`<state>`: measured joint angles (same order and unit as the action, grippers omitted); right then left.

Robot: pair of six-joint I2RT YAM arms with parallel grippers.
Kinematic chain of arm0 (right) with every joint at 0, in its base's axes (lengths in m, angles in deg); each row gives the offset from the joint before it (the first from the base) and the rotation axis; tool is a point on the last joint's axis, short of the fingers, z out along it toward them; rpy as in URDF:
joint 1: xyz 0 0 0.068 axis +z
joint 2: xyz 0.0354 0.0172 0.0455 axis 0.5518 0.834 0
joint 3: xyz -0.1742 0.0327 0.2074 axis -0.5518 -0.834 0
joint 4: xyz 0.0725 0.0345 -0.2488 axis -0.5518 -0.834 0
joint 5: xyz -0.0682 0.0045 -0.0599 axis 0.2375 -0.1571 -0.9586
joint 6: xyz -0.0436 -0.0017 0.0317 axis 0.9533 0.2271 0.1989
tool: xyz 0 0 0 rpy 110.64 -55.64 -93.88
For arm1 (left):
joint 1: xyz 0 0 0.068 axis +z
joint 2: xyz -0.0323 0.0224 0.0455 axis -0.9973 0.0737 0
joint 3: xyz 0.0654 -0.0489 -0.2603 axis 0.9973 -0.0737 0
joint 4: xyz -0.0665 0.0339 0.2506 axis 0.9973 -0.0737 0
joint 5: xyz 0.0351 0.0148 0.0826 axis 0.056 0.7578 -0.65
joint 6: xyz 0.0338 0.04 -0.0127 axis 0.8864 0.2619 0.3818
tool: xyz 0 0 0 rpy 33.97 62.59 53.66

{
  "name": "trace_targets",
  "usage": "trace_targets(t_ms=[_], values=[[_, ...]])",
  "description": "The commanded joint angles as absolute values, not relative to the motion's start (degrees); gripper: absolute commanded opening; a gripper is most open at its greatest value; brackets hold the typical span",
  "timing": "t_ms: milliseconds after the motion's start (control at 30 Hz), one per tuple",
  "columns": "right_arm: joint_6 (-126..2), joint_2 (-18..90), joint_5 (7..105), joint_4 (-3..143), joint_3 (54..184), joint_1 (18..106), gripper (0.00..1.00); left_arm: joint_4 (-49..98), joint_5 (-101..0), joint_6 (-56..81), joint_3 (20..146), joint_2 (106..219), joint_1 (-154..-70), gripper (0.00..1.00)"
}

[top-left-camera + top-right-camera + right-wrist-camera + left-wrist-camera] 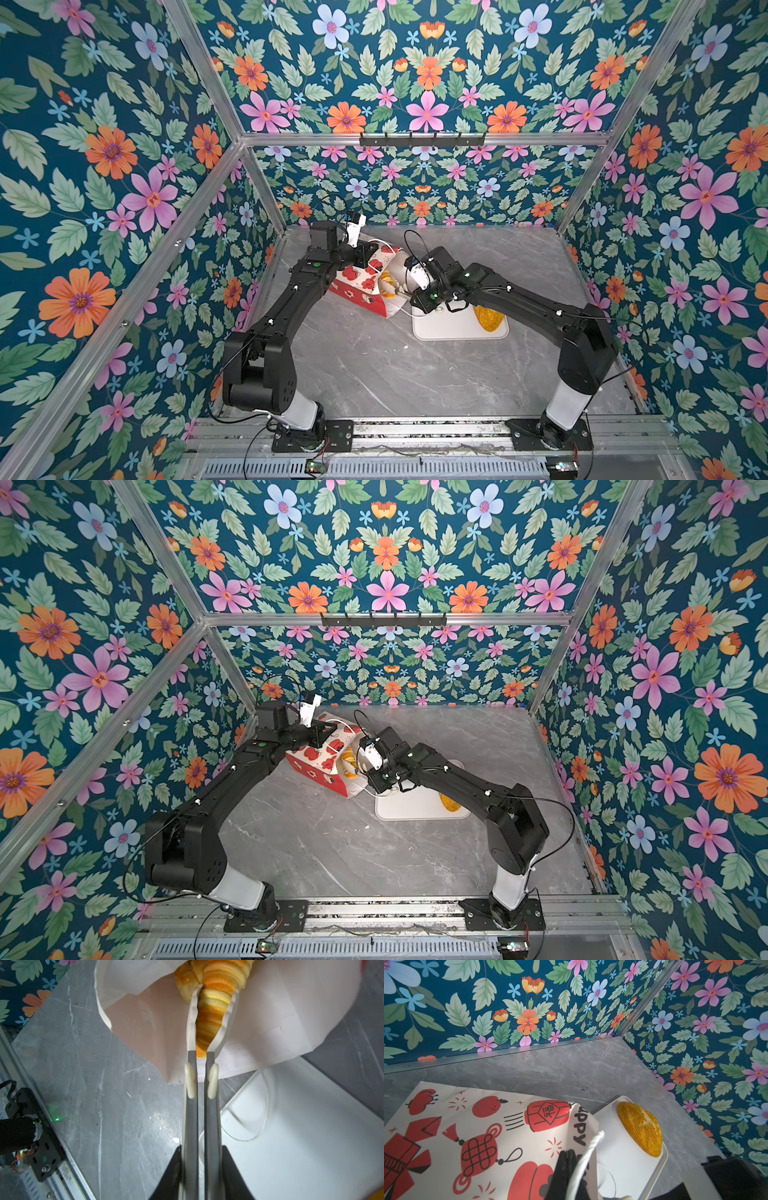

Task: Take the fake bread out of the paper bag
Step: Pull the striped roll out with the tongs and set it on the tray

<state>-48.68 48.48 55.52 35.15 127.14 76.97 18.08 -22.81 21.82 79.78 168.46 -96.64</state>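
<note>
Bread (pixel 216 1009), ridged and orange, lies in the paper bag (pixel 270 1012) mouth, upper centre of the right wrist view, lengthwise along the tongs (pixel 192 1118) pinching it (right gripper (pixel 200 1163) squeezes them narrow). The left gripper (pixel 564 1169) clamps the bag's cord handle.

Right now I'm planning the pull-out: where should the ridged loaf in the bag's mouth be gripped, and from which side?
Its narrow near end, pinched across the width, entering through the mouth of the paper bag from the tray side: the bag lies on its side and the ridged loaf points lengthwise out of it. The right tool grips it so.
</note>
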Motion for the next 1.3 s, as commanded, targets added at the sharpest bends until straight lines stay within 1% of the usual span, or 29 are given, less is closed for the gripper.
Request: trace_targets(t_ms=[0, 100, 267, 467, 833, 1000, 1267], values=[[-50.10, 46.11, 54.47, 30.56, 126.09, 77.00, 0.23, 20.43, -22.57, 21.50, 79.74, 168.65, -96.58, 0.00], [-50.96, 43.78, 54.93, 28.80, 123.97, 76.95, 0.22, 21.21, -22.49, 21.25, 79.66, 168.72, -96.58, 0.00], [-52.90, 36.74, 53.71, 28.03, 118.81, 77.00, 0.22, 21.96, -22.38, 20.91, 79.70, 168.99, -96.54, 0.00], [-55.59, 26.17, 51.30, 26.16, 112.29, 77.00, 0.23, 22.01, -23.17, 20.94, 79.48, 169.00, -96.53, 0.00], [-61.49, 11.33, 43.74, 17.31, 103.51, 77.00, 0.23, 22.41, -24.00, 20.60, 79.30, 169.16, -96.58, 0.00], [-63.26, 8.33, 41.14, 16.47, 100.15, 76.95, 0.23, 22.75, -23.50, 20.36, 79.21, 169.26, -96.58, 0.00], [-64.02, 9.55, 39.15, 19.09, 96.91, 74.56, 0.24, 22.85, -22.93, 20.35, 78.79, 168.50, -96.58, 0.00]])
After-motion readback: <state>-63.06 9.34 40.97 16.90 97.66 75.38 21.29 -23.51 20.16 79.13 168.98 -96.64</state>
